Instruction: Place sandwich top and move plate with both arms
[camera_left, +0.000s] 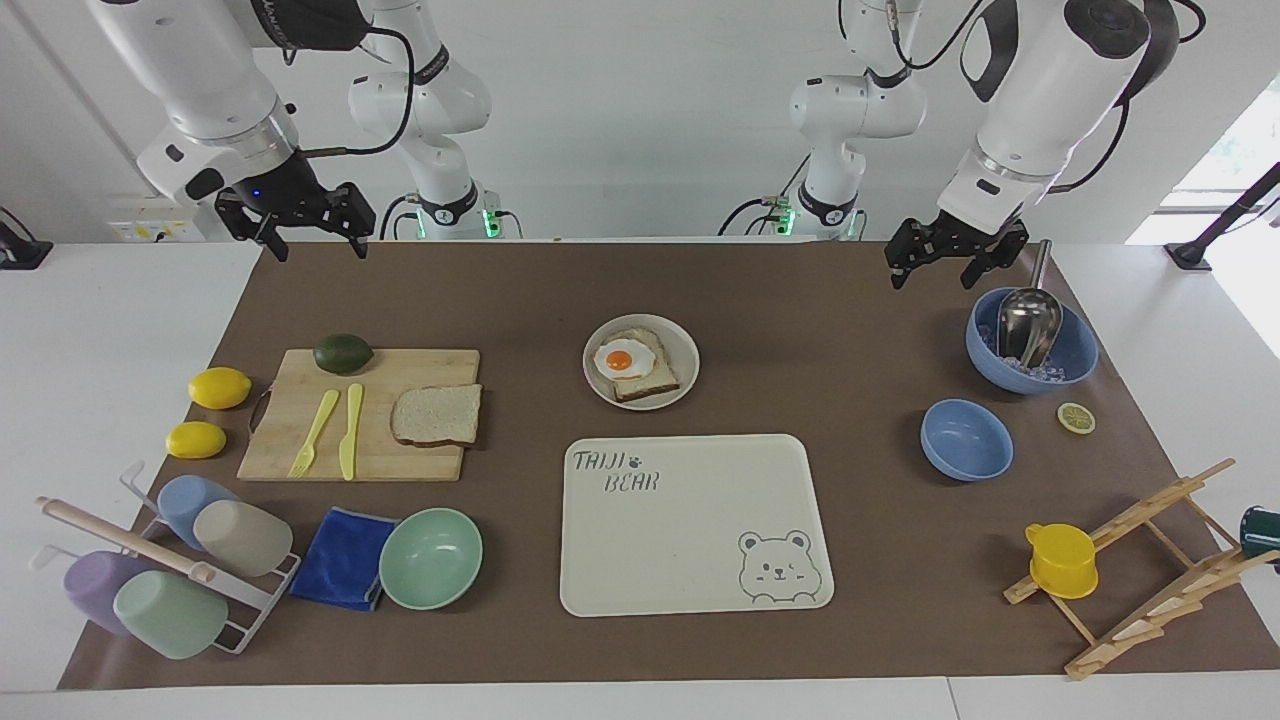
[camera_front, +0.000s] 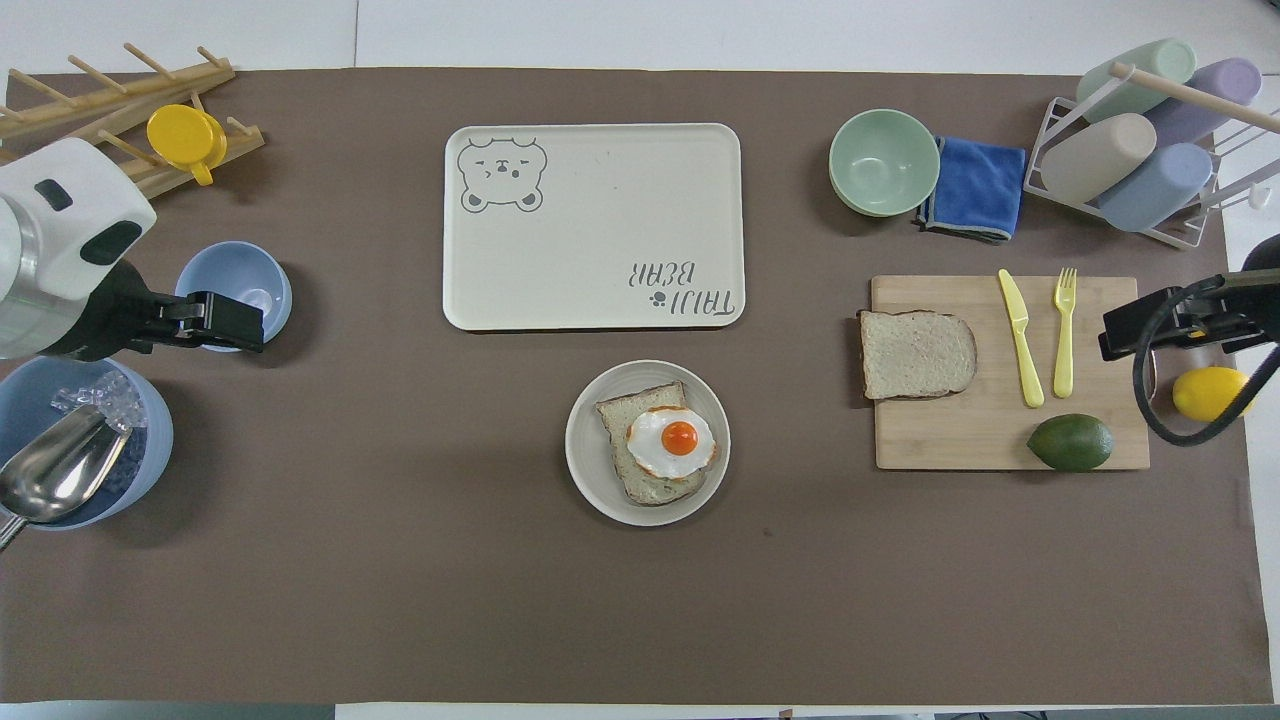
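So the sandwich top (camera_left: 437, 415) is lying flat on the wooden cutting board (camera_left: 300, 380) at the right arm's end of the table, its long axis running along the table's length and its rounded crust edge facing away from the middle, right beside the yellow knife (camera_left: 350, 431) and fork (camera_left: 315, 433). The plate (camera_left: 672, 345) sits mid-table holding the egg slice (camera_left: 634, 363), with the cream tray (camera_left: 690, 530) just farther from the robots; it reads "TAIJI BEAR". Right gripper (camera_left: 312, 240) and left gripper (camera_left: 935, 272) both hang up with fingers spread, holding nothing
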